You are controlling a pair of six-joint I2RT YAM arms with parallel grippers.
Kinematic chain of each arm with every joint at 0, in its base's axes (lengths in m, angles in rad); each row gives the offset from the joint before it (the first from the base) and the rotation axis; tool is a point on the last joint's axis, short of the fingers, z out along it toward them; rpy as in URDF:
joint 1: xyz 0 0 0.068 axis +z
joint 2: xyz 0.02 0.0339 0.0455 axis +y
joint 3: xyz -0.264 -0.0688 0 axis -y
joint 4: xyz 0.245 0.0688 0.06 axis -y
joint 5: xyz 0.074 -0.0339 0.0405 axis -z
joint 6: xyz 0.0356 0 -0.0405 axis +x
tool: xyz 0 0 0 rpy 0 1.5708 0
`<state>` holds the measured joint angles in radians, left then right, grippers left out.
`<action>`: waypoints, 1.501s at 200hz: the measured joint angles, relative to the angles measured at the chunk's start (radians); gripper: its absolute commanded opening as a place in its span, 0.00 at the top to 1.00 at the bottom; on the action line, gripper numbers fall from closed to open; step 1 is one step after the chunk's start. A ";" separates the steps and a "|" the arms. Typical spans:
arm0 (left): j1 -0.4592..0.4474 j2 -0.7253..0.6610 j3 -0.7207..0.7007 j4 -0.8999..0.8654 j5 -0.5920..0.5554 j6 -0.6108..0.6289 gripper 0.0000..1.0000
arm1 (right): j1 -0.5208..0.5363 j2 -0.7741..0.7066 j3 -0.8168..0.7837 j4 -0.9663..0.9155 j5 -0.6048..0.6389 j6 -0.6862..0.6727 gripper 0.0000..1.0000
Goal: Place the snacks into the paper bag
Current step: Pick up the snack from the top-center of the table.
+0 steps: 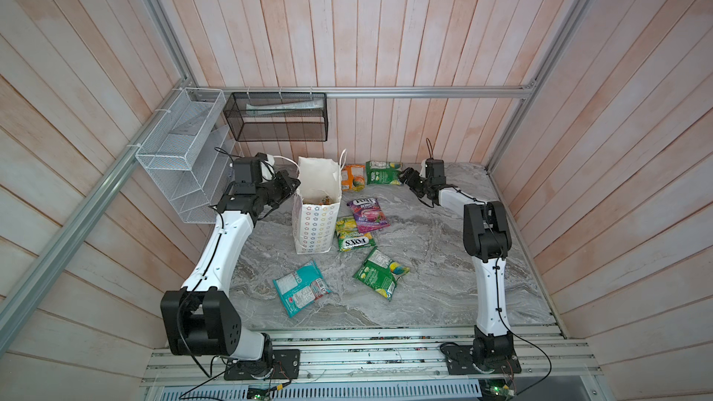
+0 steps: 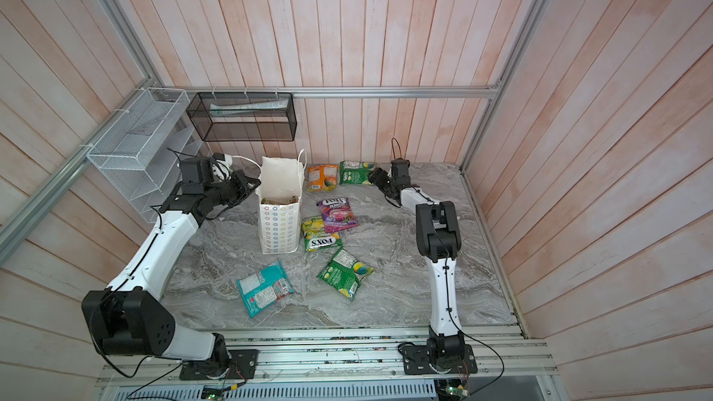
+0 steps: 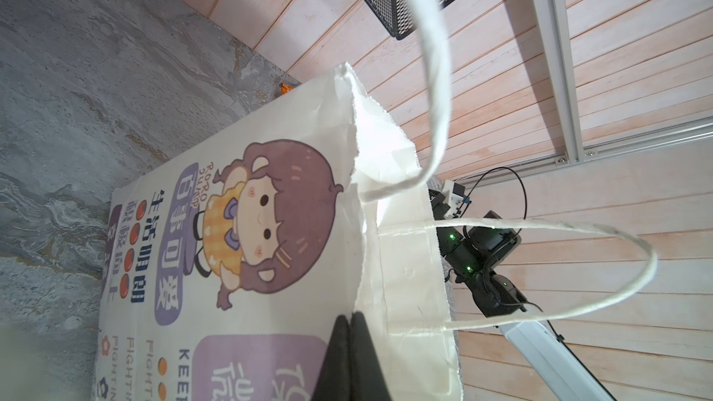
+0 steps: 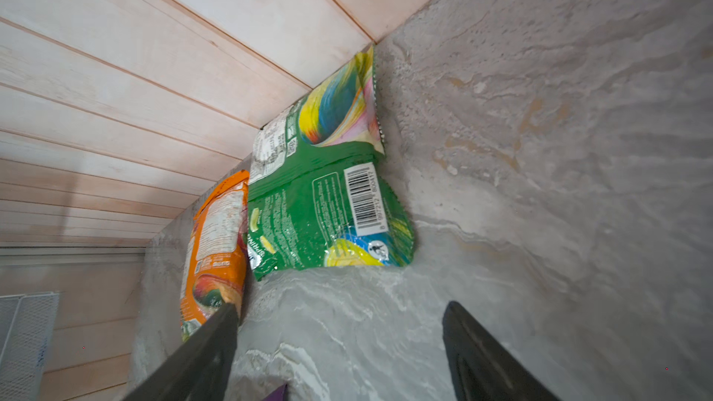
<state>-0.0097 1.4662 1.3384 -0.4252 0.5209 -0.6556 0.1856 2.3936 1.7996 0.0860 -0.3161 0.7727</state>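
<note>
We see the right gripper (image 4: 341,306) with its jaws spread wide over the grey marble tabletop (image 4: 540,148), nothing between them. Ahead, a green candy pouch (image 4: 328,202) lies barcode up against the plank wall (image 4: 154,52), an orange pouch (image 4: 216,241) just beside it.

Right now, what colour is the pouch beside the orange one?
Green pouch, with a rainbow swirl; the right wrist view shows it best.
</note>
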 measured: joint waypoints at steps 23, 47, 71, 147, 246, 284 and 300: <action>0.001 0.000 0.000 0.000 0.003 0.000 1.00 | 0.000 0.061 0.092 -0.046 0.001 -0.013 0.17; 0.002 0.000 -0.004 0.004 0.004 -0.001 1.00 | 0.000 0.130 0.211 -0.109 0.002 -0.038 0.18; 0.003 0.000 -0.006 0.007 0.007 -0.001 1.00 | 0.000 0.196 0.337 -0.179 0.007 -0.073 0.20; 0.004 0.000 -0.007 0.014 0.016 -0.004 1.00 | 0.010 0.310 0.548 -0.311 0.024 -0.176 0.30; 0.005 0.000 -0.009 0.016 0.023 -0.008 1.00 | 0.050 0.334 0.571 -0.337 0.019 -0.198 0.98; 0.005 0.000 -0.010 0.022 0.023 -0.008 1.00 | 0.043 0.327 0.556 -0.327 0.001 -0.191 1.00; 0.007 0.000 -0.011 0.022 0.024 -0.008 1.00 | 0.043 0.286 0.493 -0.314 0.001 -0.188 1.00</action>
<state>-0.0025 1.4662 1.3273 -0.4034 0.5449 -0.6632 0.2291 2.6801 2.2929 -0.2279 -0.3153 0.5846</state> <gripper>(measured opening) 0.049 0.041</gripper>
